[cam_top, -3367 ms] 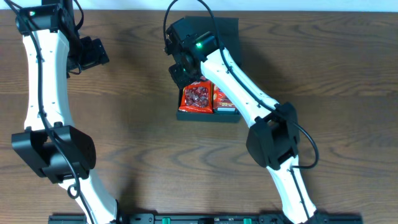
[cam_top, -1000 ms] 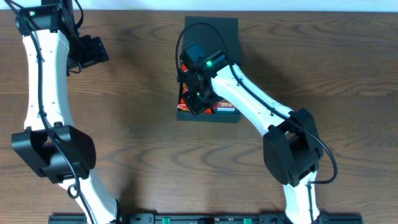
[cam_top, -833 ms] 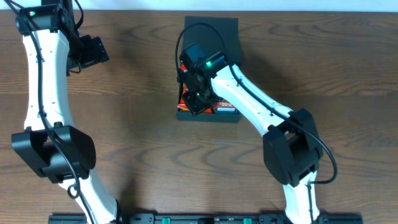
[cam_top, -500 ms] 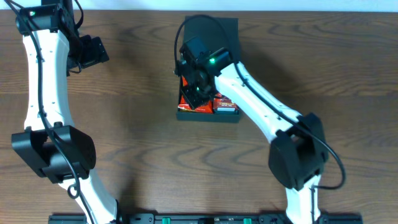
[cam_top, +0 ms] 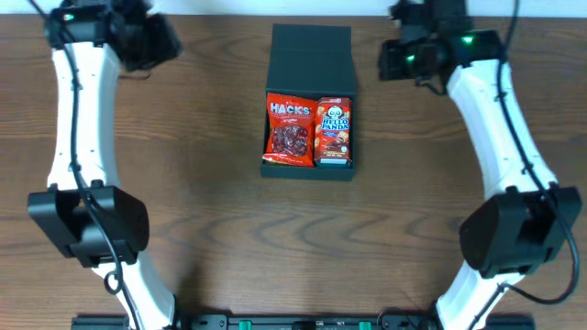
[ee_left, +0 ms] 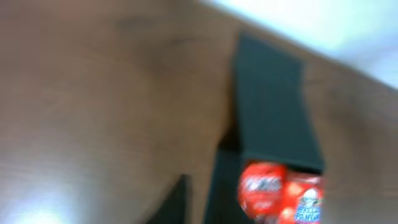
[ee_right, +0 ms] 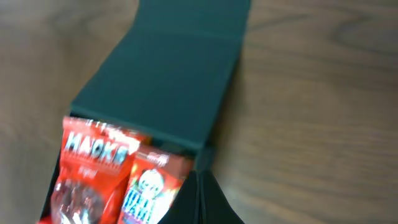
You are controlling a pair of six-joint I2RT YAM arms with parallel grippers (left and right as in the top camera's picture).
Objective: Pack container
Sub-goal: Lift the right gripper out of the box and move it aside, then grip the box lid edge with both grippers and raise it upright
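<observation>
Brown wooden table (cam_top: pixel 211 137) held the open container (cam_top: pixel 312 55), two red snack packs (cam_top: pixel 289 133) inside; we saw left gripper (ee_left: pixel 180 194) and right gripper (ee_right: pixel 199 182) both clenched shut.

Your left arm (cam_top: pixel 78 128) runs up from its base at the near edge to the far left of the overhead view. There the left gripper (cam_top: pixel 151 41) points inward, jaws closed on nothing. Your right arm (cam_top: pixel 500 119) mirrors it on the far right, and the right gripper (cam_top: pixel 404 57) is likewise closed and empty (its fingers (ee_right: pixel 204 199) meet in one dark wedge). The left wrist view is blurred, with the container, its red snack packs and a dark wedge at its bottom edge.
</observation>
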